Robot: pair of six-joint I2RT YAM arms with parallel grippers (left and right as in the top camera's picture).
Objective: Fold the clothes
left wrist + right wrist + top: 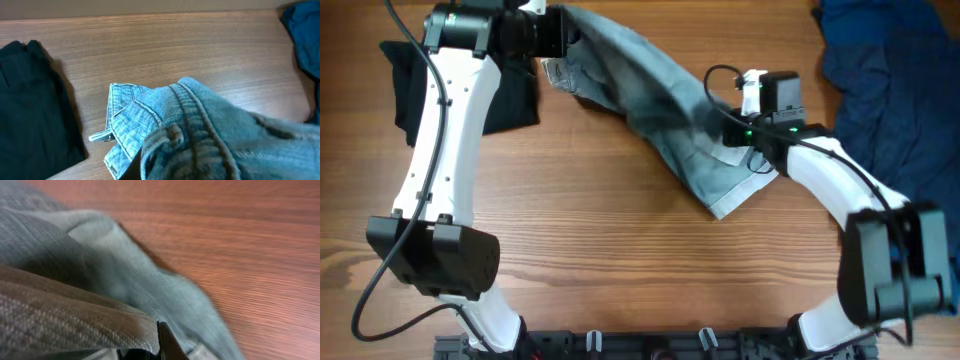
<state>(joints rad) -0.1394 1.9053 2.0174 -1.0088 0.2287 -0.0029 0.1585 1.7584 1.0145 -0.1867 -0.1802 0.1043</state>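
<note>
Pale faded light-blue denim jeans (650, 100) stretch diagonally above the brown wooden table (620, 260), long axis claw to claw: waistband pinched by the left gripper (565, 32), lower leg clamped in the right gripper (728, 128)

Pale blue jeans (650, 105) stretch rumpled diagonally between black garment (515, 100) and dark-blue garment (890, 80).

Bare brown wood-grain table (620, 250)

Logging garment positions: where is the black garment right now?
In the overhead view the black garment lies at the table's far left, partly under the left arm, just left of the jeans.
</note>
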